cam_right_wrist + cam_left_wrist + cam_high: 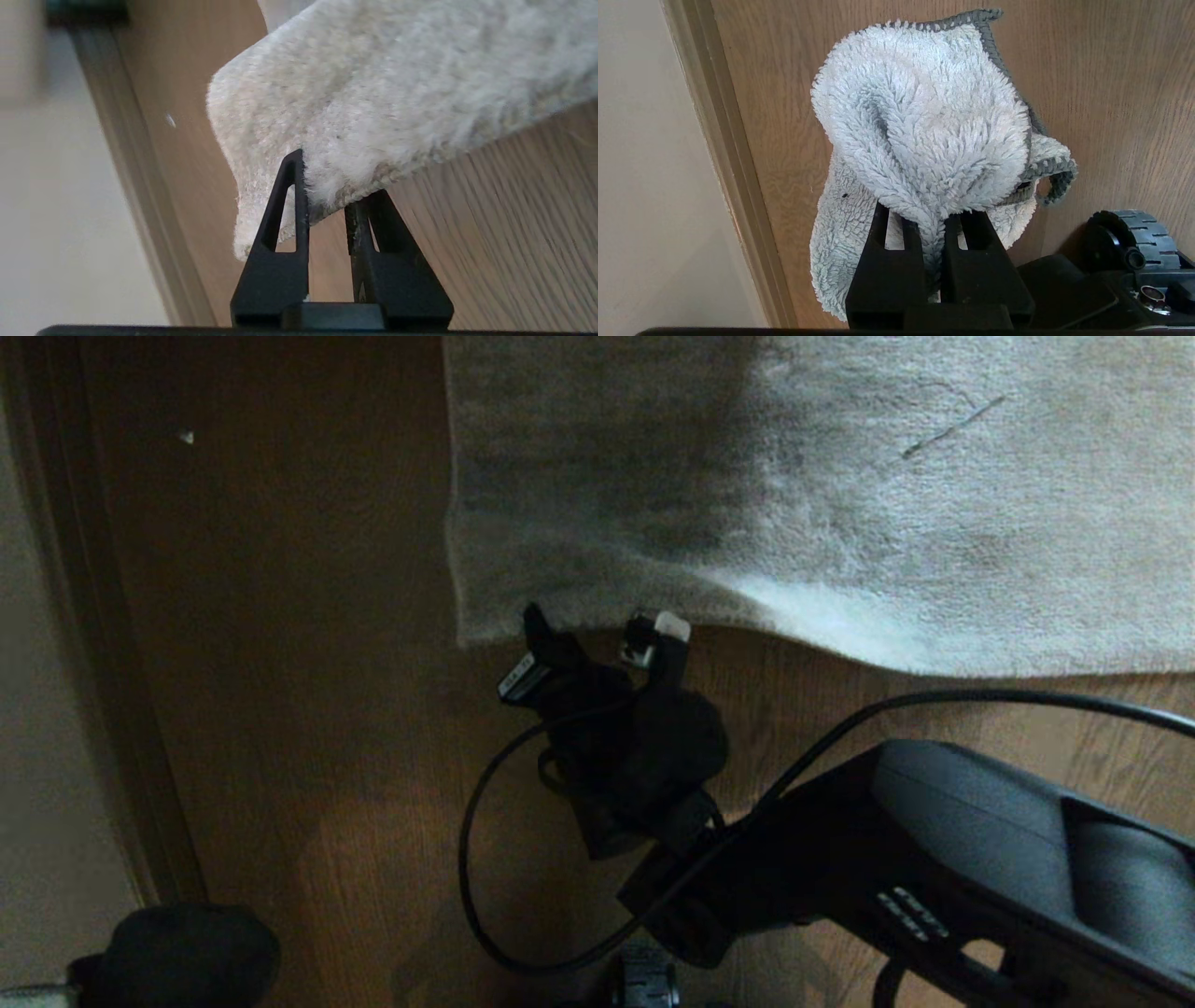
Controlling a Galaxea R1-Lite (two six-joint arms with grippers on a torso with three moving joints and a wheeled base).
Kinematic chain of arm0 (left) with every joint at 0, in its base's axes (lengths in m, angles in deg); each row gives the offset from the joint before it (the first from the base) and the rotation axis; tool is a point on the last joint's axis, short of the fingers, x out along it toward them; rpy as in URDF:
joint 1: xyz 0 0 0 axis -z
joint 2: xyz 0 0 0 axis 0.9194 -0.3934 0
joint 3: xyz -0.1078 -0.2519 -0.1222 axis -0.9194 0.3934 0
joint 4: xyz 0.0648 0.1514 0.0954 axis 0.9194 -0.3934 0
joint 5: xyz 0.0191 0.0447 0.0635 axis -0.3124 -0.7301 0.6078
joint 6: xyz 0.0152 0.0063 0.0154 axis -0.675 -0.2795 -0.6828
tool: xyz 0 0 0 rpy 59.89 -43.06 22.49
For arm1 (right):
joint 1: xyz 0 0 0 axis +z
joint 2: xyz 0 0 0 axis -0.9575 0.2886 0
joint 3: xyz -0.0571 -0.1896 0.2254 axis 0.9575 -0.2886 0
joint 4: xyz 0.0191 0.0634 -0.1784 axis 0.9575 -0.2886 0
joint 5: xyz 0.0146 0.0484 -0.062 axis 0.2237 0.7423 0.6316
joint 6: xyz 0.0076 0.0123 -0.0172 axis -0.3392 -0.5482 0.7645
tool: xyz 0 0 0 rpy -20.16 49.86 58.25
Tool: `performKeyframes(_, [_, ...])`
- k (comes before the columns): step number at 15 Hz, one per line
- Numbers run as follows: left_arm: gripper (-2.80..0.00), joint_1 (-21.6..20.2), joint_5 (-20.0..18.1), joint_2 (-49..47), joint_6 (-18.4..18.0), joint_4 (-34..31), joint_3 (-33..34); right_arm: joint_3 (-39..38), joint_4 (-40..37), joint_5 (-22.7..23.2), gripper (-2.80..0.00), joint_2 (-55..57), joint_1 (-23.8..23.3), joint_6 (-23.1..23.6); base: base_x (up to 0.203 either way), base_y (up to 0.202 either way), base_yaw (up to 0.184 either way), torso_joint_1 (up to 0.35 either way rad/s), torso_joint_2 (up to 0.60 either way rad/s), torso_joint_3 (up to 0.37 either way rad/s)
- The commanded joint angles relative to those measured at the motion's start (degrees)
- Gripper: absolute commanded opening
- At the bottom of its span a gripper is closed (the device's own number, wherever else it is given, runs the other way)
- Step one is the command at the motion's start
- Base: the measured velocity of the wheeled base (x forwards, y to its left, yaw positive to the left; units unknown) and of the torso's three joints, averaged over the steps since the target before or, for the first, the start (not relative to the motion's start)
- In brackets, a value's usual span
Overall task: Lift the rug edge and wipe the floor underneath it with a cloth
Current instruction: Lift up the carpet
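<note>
The rug edge (pixel 747 607) runs across the floor (pixel 327 709), its square corner at the left. My right gripper (pixel 597 630) reaches up from the lower right and is shut on the rug edge (pixel 355 172) just beside that corner. In the right wrist view one finger lies on the pile and the other under the border, and the corner hangs a little off the floor (pixel 514 224). My left gripper (pixel 931 219) stays parked low at the left, shut on a fold of the fluffy pale grey-white cloth (pixel 924 130), which bunches above the fingers.
A wall and baseboard (pixel 56 709) run along the left side. A black cable (pixel 476 859) loops over the floor beside my right arm (pixel 980 849). A base wheel (pixel 1134 238) shows in the left wrist view. A small white speck (pixel 187 437) lies on the floor.
</note>
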Motion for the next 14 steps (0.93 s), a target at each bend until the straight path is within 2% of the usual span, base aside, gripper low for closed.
performKeyframes(1, [-2.8, -0.01, 0.0, 0.02, -0.01, -0.02, 0.0, -0.07, 2.78, -0.28, -2.8, -3.28, -0.6, -0.7, 0.0, 0.0, 0.0, 0.0, 0.0, 0.0])
performKeyframes(8, [-2.8, -0.01, 0.0, 0.02, -0.01, -0.02, 0.0, -0.48, 2.78, -0.05, -2.8, -9.65, -0.93, -0.97, 0.0, 0.0, 0.0, 0.0, 0.0, 0.0])
performKeyframes(14, [-2.8, -0.01, 0.0, 0.02, -0.01, -0.02, 0.0, -4.5, 2.78, 2.92, -2.8, -14.77, 1.33, -0.15, 0.0, 0.0, 0.0, 0.0, 0.0, 0.0])
